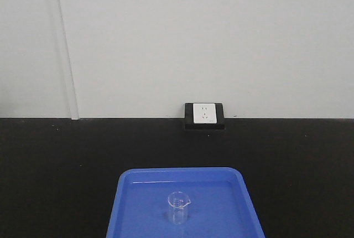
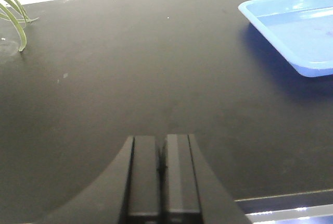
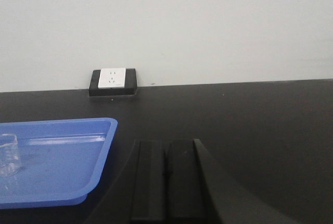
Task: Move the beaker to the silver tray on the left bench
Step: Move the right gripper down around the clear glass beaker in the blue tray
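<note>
A small clear glass beaker (image 1: 178, 207) stands upright inside a bright blue tray (image 1: 133, 205) on a black counter, and shows at the left edge of the right wrist view as the beaker (image 3: 9, 154). My left gripper (image 2: 162, 139) is shut, empty, over bare counter to the left of the blue tray (image 2: 312, 67). My right gripper (image 3: 167, 144) is shut too, empty, just right of the blue tray (image 3: 99, 151). Neither gripper shows in the front view. The silver tray and the left bench are out of view.
A black-framed white wall socket (image 1: 204, 116) sits at the back of the counter against a pale wall. Green plant leaves (image 2: 13, 13) reach in at the far left of the left wrist view. The counter's front edge (image 2: 291, 203) runs near the left gripper.
</note>
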